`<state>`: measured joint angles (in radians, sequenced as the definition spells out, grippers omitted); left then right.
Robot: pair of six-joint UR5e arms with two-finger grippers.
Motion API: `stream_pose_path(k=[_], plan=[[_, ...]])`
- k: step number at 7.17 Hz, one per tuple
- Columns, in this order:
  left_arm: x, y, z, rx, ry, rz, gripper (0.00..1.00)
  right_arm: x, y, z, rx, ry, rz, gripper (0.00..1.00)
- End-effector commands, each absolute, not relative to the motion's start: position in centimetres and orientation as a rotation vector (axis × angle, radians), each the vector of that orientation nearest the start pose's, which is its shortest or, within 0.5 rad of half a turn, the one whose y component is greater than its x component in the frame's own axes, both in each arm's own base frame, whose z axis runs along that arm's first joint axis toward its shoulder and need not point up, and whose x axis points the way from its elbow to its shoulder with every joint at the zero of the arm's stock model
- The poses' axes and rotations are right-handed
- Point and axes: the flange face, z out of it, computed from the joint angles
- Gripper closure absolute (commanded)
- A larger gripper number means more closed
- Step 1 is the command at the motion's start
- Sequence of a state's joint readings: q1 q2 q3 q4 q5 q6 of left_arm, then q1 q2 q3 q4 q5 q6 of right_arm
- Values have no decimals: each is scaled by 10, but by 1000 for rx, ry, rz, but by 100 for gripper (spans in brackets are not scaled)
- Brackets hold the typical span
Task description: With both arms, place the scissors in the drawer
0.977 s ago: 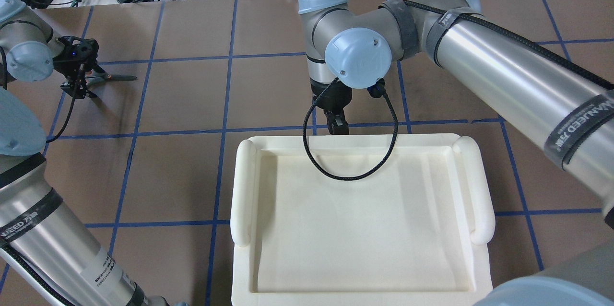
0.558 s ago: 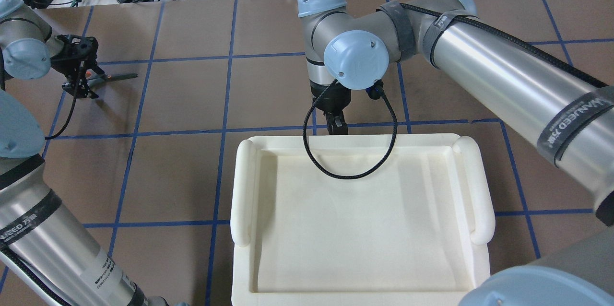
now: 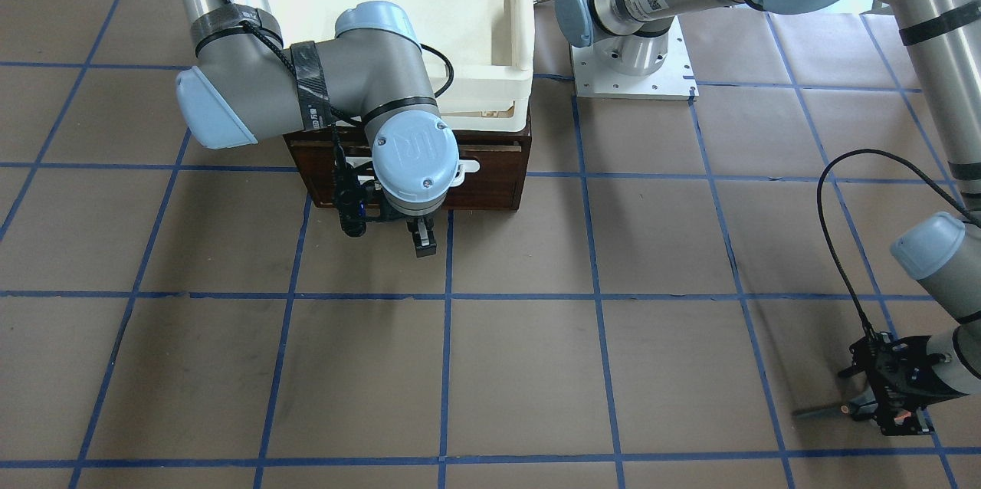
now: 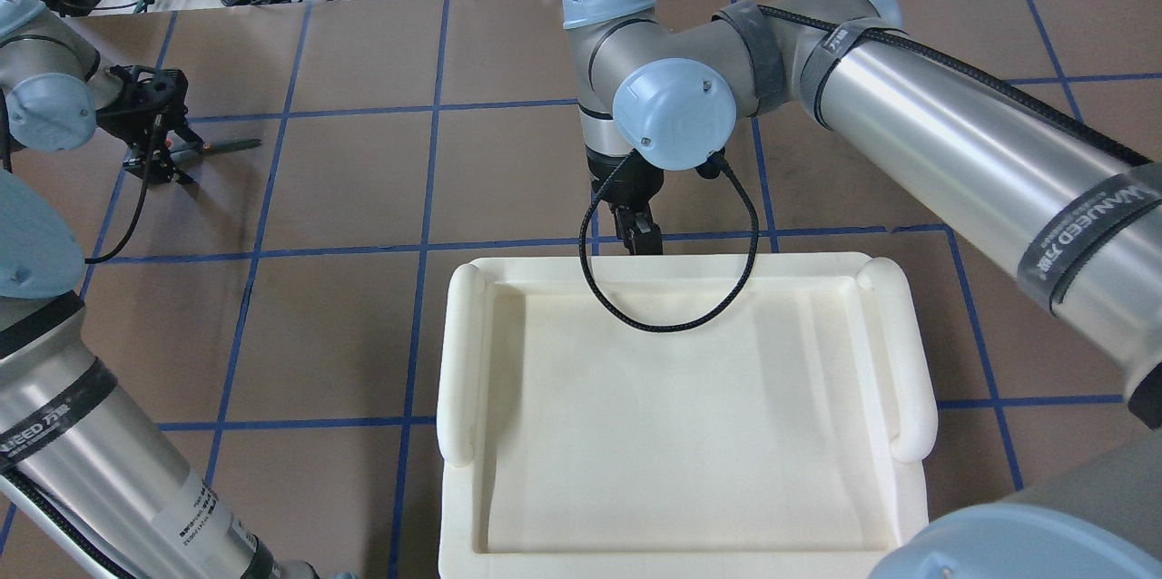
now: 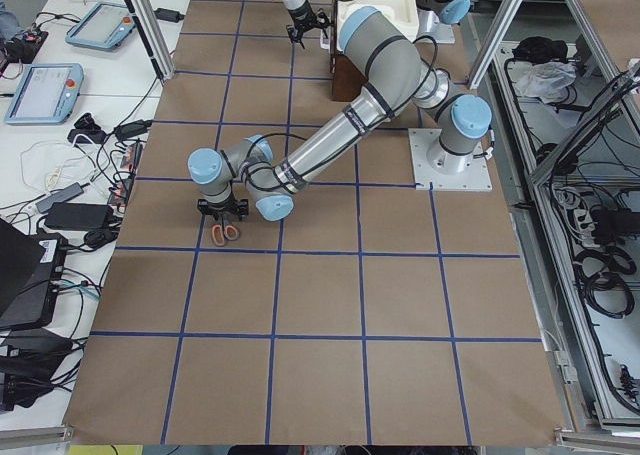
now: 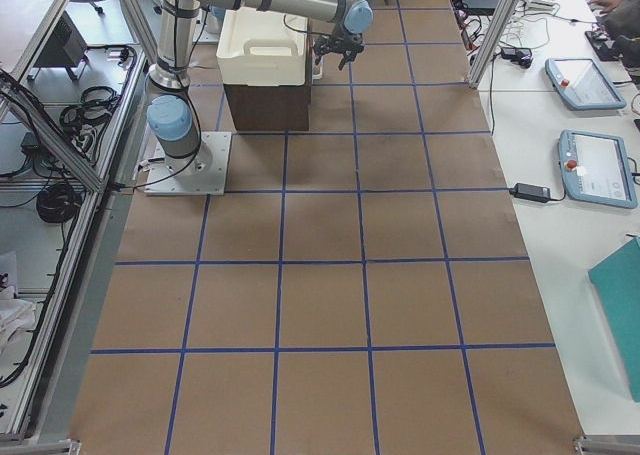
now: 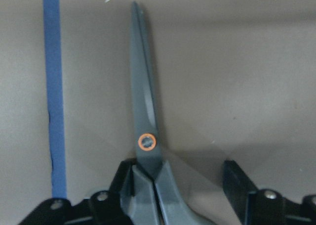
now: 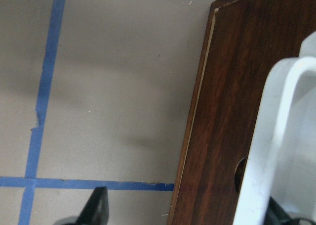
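My left pincer (image 7: 178, 168) is spread wide, low over the brown paper-covered table (image 7: 237, 62) with its blue tape grid. The small scissors (image 7: 143, 136), dark grey with an orange pivot dot and slim shut blades, lie flat there. Their neck sits between my fingers, just beside one finger (image 7: 123, 185) and well apart from the other, blades pointing away from my wrist. My right pincer (image 8: 190, 205), well apart from them, is spread too. It straddles the white bar handle (image 8: 276, 131) of the dark brown wooden drawer (image 8: 227, 111), under a cream-white plastic tray (image 4: 458, 352).
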<state>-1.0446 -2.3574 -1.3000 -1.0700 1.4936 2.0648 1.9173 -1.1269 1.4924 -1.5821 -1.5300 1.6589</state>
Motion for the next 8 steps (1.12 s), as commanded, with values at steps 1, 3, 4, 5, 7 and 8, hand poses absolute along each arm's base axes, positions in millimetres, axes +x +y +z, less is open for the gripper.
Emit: stream_pose_path(k=[1,3,4,5,7,8], plan=[[249,-711,171,2203,2280,-120,68,336,-534,286,1904,2764,325,0],[249,-711,174,2203,2276,-124,77,334,-542,286,1838,2788,260,0],[249,-711,176,2203,2272,-123,77,334,-547,289,1821,2781,241,0],[243,-710,188,2194,2265,-120,77,334,-551,294,1812,2771,231,0],[195,-703,235,2186,2322,-99,79,334,-559,284,1818,2775,241,0],[177,-692,268,2055,2446,-85,79,337,-567,284,1815,2769,235,0]])
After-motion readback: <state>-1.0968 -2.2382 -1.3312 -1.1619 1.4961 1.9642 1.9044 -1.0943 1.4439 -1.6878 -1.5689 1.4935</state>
